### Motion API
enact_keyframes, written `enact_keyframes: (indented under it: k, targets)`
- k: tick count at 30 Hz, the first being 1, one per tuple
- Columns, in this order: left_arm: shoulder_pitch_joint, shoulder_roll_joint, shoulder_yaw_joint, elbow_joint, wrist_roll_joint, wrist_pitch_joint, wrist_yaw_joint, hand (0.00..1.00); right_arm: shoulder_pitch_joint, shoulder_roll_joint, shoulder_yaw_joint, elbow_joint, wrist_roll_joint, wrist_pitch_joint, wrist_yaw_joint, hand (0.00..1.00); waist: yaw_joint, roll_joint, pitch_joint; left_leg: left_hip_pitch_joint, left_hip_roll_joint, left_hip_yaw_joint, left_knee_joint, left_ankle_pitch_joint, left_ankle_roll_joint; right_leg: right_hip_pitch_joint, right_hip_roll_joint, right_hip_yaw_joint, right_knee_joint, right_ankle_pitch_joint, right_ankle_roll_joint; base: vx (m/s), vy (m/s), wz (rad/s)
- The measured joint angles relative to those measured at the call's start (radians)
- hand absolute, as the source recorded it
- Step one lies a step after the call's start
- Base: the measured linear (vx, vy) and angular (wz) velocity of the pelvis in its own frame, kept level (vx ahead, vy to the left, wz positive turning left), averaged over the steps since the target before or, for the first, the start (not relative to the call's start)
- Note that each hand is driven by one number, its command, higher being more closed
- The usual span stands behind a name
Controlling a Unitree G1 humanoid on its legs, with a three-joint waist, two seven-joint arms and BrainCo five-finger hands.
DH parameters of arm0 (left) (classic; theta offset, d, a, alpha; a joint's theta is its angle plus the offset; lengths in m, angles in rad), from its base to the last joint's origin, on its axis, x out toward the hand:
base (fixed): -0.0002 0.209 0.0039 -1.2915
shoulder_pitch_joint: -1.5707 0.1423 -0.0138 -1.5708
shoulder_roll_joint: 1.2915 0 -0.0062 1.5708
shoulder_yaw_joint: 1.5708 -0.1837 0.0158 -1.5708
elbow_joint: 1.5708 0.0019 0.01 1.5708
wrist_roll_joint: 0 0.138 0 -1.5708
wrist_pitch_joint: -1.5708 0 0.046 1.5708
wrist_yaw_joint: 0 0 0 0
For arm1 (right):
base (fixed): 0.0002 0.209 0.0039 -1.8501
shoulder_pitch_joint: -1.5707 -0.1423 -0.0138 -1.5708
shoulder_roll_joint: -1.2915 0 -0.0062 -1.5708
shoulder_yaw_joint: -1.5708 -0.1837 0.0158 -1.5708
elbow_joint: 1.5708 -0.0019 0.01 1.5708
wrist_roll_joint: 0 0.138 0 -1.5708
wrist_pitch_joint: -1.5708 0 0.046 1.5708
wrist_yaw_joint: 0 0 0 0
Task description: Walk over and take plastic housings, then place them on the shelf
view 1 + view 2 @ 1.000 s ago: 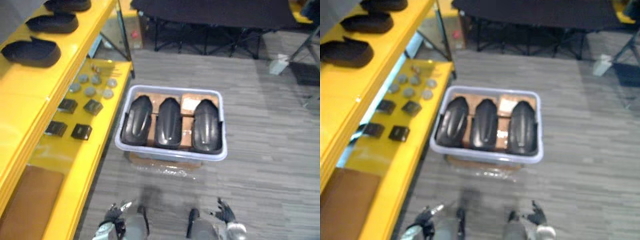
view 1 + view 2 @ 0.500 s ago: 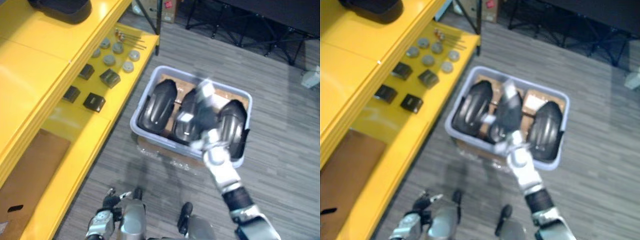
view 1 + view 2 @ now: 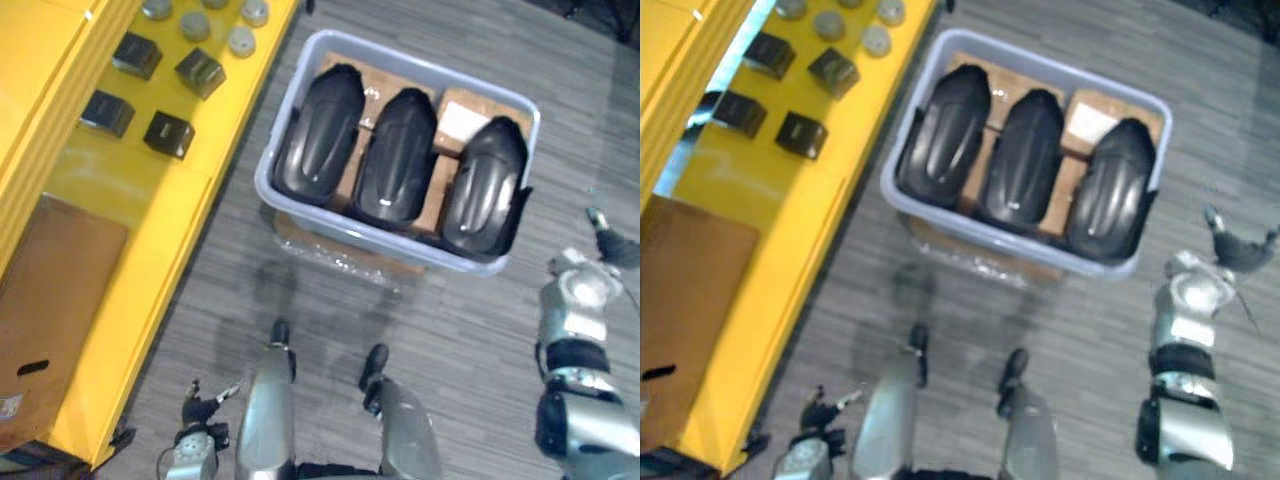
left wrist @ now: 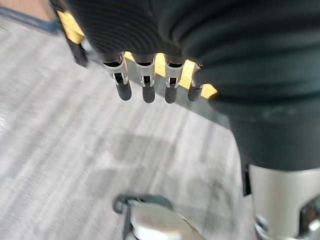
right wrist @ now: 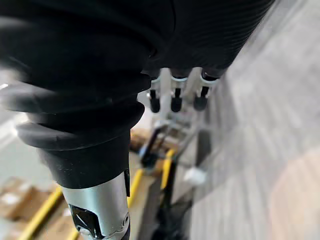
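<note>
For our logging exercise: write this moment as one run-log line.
three housings in bin | left hand open, low | right hand open, beside bin

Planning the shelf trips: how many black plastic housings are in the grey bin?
3, side by side in the grey bin: the left housing, the middle housing, the right housing. More could lie hidden beneath them.

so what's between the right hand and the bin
Nothing: only bare grey floor lies between the right hand and the bin holding the housings, as the left eye view shows.
</note>
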Motion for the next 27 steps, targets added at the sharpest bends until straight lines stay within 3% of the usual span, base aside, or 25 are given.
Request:
enact_keyframes:
  k: [4,9,11,19,24,27]
  targets:
    - [-0.002,-0.014,-0.004,0.01,0.0,-0.001,-0.017,0.0,-0.095,-0.092,0.002,0.089,0.018,0.012,0.016,0.0,0.005,0.029,0.015,-0.038,-0.019,0.001,-0.003,0.019,0.003,-0.064,-0.026,0.007,0.052,-0.013,0.003,-0.01,0.01,0.08]
    - [-0.009,-0.022,-0.006,0.011,-0.041,-0.002,-0.053,0.0,-0.125,-0.11,0.002,0.177,0.019,0.047,0.042,0.0,0.027,0.038,0.018,-0.085,-0.028,-0.006,0.019,0.022,0.004,-0.126,-0.042,0.008,0.112,-0.03,-0.001,0.02,-0.005,0.07]
    - [-0.017,-0.03,-0.007,0.0,-0.078,-0.007,-0.08,0.0,-0.137,-0.144,0.003,0.178,0.019,0.065,0.047,0.0,0.028,0.056,0.025,-0.1,-0.039,-0.018,0.033,0.021,0.004,-0.134,-0.054,0.002,0.135,-0.045,0.003,0.0,0.012,0.17]
    - [-0.025,-0.065,-0.011,-0.002,-0.131,-0.031,-0.149,0.0,-0.201,-0.185,0.072,0.178,0.017,0.13,0.124,0.0,0.032,0.071,0.028,-0.159,-0.046,-0.022,0.064,0.021,0.006,-0.203,-0.073,0.006,0.201,-0.068,0.003,-0.04,0.001,0.04]
    - [-0.025,-0.083,-0.027,-0.001,-0.156,-0.04,-0.193,0.0,-0.232,-0.191,0.113,0.178,-0.004,0.134,0.122,0.0,0.039,0.077,0.027,-0.17,-0.049,-0.021,0.066,0.023,0.007,-0.229,-0.085,0.007,0.234,-0.08,-0.004,0.0,0.0,0.0]
    - [-0.025,-0.09,-0.03,-0.001,-0.159,-0.041,-0.208,0.0,-0.241,-0.219,0.127,0.176,-0.023,0.137,0.125,0.0,0.05,0.095,0.028,-0.172,-0.049,-0.026,0.067,0.024,0.006,-0.23,-0.086,0.005,0.242,-0.085,-0.005,0.01,-0.03,0.05]
